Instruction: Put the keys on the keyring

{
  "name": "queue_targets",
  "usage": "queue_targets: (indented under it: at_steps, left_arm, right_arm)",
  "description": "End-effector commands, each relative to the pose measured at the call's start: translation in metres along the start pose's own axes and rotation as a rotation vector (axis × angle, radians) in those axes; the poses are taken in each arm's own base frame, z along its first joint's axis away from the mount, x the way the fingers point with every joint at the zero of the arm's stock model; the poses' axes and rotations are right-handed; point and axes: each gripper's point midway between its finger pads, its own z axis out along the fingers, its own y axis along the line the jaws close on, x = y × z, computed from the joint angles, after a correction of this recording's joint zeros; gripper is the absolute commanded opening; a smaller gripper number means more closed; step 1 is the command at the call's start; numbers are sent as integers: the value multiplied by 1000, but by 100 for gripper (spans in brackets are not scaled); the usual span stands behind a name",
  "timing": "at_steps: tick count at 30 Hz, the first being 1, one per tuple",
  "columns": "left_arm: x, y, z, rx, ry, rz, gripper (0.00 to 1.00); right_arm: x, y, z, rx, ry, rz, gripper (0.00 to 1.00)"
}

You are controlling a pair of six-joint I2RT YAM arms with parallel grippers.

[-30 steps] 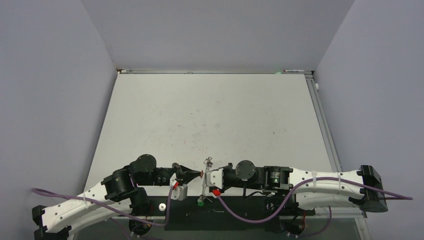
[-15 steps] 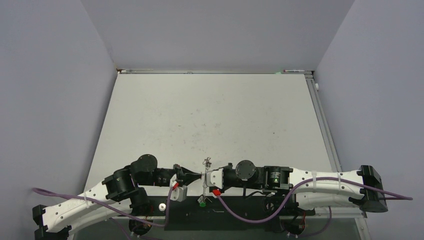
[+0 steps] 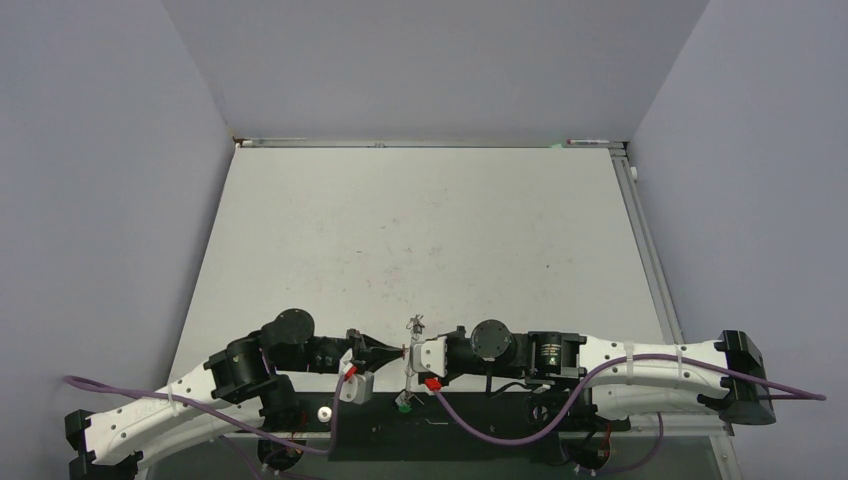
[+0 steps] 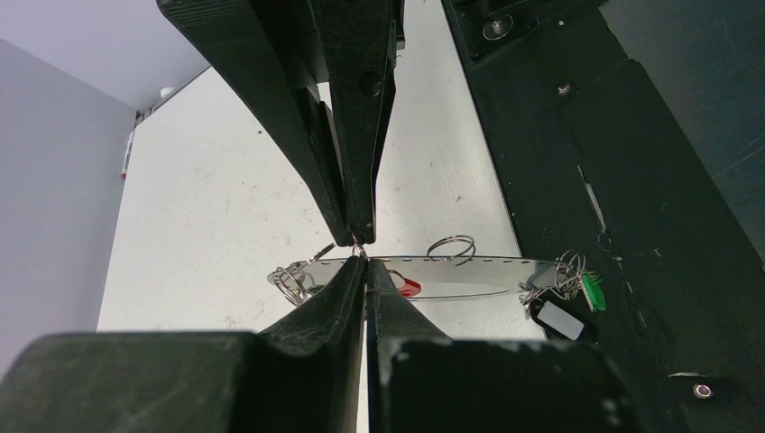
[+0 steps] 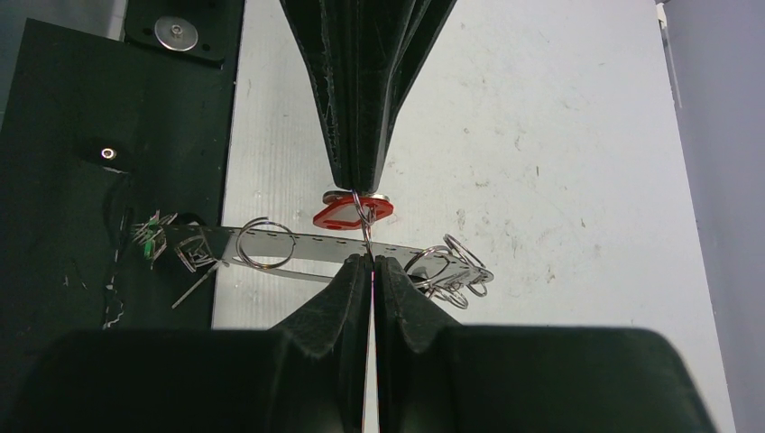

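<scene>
The keyring (image 4: 505, 269) is a long flat silvery strip with a row of small holes and several split rings; it also shows in the right wrist view (image 5: 307, 245). A red-tagged key (image 5: 352, 215) hangs at my left gripper (image 5: 358, 191), which is shut on it. My right gripper (image 5: 371, 260) is shut on a thin wire ring at the strip's edge. The two grippers meet tip to tip near the table's front edge, left (image 3: 398, 350) and right (image 3: 411, 352). A green-tagged key (image 4: 591, 290) hangs at the strip's near end (image 3: 401, 405).
A black tag with a white label (image 4: 557, 320) lies by the green tag. A black baseplate (image 3: 480, 430) runs along the near edge under the arms, with a small white cylinder (image 3: 323, 412) on it. Purple cables trail from both wrists. Grey walls enclose the white table (image 3: 430, 230).
My left wrist has shifted very slightly. Both grippers stay shut and tip to tip with the keyring between them.
</scene>
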Motion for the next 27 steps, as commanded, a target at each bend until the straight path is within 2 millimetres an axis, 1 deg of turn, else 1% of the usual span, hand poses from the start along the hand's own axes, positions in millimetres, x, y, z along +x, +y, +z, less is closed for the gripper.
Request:
queue_targets:
  at_steps: [1,5,9,27]
  left_arm:
    - [-12,-3,0,21,-52,7,0]
    - [-11,-5,1,33,-49,-1,1]
    - [-9,-7,1,40,-42,-3,0]
    - [-4,-10,0,45,-23,-12,0]
  right_arm:
    - [-37,-23,-6,68,-102,25,5]
    - [-37,-23,-6,65,-99,28,5]
    - [-38,-23,-6,62,-98,31,5]
    - [-47,-29,-17,87,-129,40,5]
